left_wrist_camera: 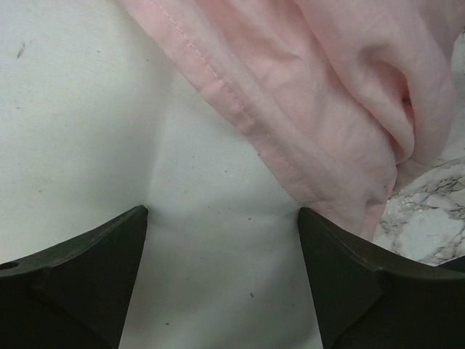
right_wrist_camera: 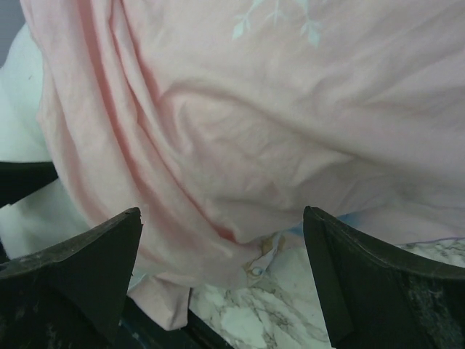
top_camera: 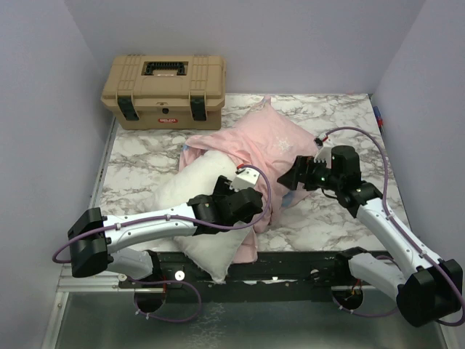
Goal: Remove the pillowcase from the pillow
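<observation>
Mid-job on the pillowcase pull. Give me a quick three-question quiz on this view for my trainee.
1. True or false: the pillow lies wholly inside the pillowcase.
2. In its wrist view, what fills the gap between the jaws of the left gripper? A) bare white pillow, B) a metal handle, C) a blue towel.
3. Fill the blank: the tan toolbox stands at the far ___ corner of the table.

Key: 1 false, the white near end is bare; 2 A; 3 left.
</observation>
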`<state>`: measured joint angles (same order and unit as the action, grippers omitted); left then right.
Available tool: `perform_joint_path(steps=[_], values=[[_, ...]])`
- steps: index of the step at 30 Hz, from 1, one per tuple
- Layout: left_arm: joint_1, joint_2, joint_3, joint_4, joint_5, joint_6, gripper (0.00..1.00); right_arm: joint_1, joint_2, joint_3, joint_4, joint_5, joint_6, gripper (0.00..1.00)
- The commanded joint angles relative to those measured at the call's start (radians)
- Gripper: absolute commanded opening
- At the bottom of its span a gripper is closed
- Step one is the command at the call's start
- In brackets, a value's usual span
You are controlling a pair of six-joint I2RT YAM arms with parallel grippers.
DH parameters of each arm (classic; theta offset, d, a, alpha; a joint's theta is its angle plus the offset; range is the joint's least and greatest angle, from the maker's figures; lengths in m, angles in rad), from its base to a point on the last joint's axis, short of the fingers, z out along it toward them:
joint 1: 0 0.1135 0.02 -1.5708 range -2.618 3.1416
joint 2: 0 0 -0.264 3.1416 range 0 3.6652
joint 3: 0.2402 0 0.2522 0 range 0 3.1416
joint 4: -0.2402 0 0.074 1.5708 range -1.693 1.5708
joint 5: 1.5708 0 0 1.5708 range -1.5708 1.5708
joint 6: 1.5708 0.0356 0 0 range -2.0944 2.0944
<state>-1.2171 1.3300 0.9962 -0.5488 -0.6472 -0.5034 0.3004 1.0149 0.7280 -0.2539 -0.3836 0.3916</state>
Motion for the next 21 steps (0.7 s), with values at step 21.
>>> perform_joint_path(steps=[21], values=[[0.0,-0.02,-0.155,0.063,0.126,0.007,0.89,0.22,0.104,-0.155,0.097,-0.108,0.035,0.99]])
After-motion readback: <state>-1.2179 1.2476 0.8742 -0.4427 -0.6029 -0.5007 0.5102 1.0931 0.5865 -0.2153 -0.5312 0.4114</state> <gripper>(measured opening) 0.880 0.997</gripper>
